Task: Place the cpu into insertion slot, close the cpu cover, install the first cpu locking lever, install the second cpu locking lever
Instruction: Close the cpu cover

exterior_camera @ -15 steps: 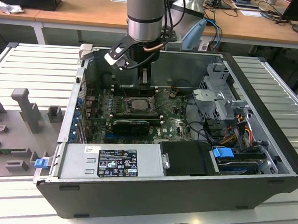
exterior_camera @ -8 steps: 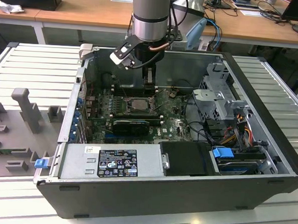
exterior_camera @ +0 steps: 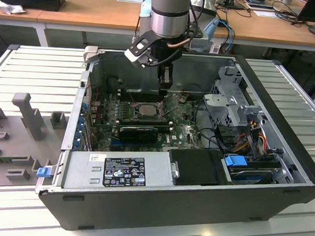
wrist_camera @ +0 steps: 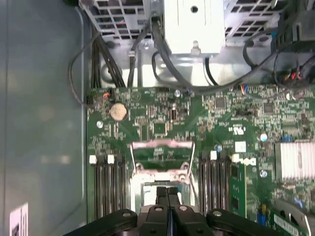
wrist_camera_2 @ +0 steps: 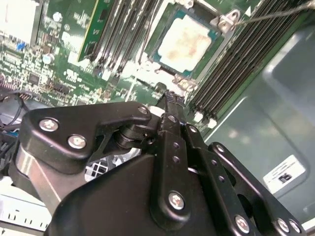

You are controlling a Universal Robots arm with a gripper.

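Gripper (wrist_camera: 167, 192) hangs closed and empty just above the cpu (wrist_camera_2: 184, 42), which the second wrist view shows already seated in the motherboard (wrist_camera_2: 74, 73). The first wrist view adds the cpu cover (wrist_camera: 160, 147), swung open beyond it. Closing that cover seems the step in hand; it calls for pushing the raised frame down.

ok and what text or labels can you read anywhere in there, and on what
Nothing can be quoted.
Power supply label: dark, with white print, too small to read.
White case sticker: blurred, unreadable.
Motherboard markings: too small to read.
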